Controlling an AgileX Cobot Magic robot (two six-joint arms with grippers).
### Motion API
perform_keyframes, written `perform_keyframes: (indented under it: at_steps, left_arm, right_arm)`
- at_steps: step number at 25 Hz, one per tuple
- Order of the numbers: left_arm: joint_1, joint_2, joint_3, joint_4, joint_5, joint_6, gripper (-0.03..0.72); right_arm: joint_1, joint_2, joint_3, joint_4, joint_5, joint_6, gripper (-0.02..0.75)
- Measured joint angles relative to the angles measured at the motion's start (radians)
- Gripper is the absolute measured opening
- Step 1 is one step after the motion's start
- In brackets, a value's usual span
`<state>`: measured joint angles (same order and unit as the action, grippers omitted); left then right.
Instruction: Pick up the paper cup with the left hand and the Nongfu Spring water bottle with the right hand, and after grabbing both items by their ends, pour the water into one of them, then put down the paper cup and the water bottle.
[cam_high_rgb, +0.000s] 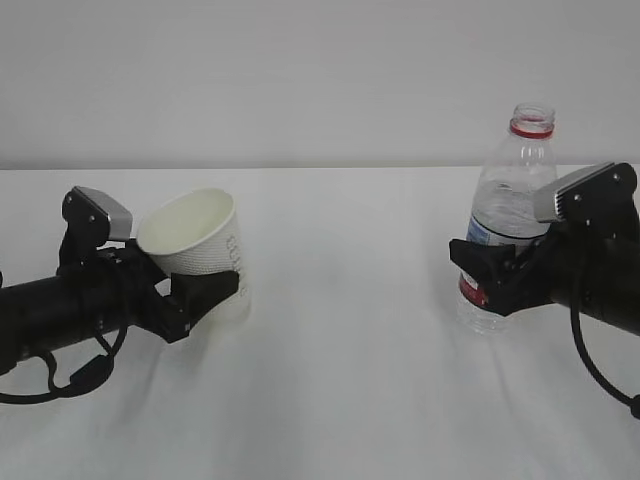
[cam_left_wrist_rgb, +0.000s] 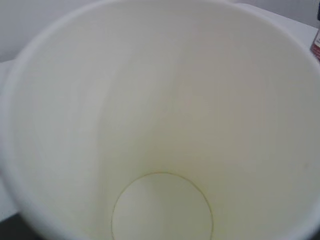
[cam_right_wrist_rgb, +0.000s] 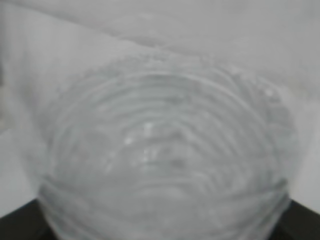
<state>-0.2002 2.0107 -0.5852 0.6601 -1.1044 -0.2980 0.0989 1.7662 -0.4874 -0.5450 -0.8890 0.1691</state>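
The white paper cup (cam_high_rgb: 200, 235) is tipped with its mouth toward the upper left, and its foot rests at or just above the table. My left gripper (cam_high_rgb: 200, 290) is shut on its lower part, a black finger lying across the front. In the left wrist view the cup's cream inside (cam_left_wrist_rgb: 160, 125) fills the frame and looks dry. The clear Nongfu Spring water bottle (cam_high_rgb: 515, 175) stands upright and uncapped, its red neck ring showing. My right gripper (cam_high_rgb: 490, 275) is shut on it at label height. Its ribbed body (cam_right_wrist_rgb: 165, 165) fills the right wrist view, blurred. No water can be made out.
A white cloth-covered table (cam_high_rgb: 350, 380) runs under both arms, with a plain pale wall behind it. A wide stretch of table separates the cup from the bottle. A sliver of the bottle's dark red label (cam_left_wrist_rgb: 316, 42) shows at the right edge of the left wrist view.
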Motion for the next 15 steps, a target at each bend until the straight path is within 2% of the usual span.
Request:
perform_keyframes:
  at_steps: [5, 15]
  left_arm:
    - [0.0, -0.07, 0.009, 0.099, 0.054, -0.056, 0.537]
    - [0.0, -0.212, 0.017, 0.303, 0.102, -0.205, 0.536]
  right_arm:
    - [0.0, -0.035, 0.0, -0.09, 0.065, 0.037, 0.521]
    - [0.0, -0.157, 0.0, -0.198, 0.15, 0.121, 0.521]
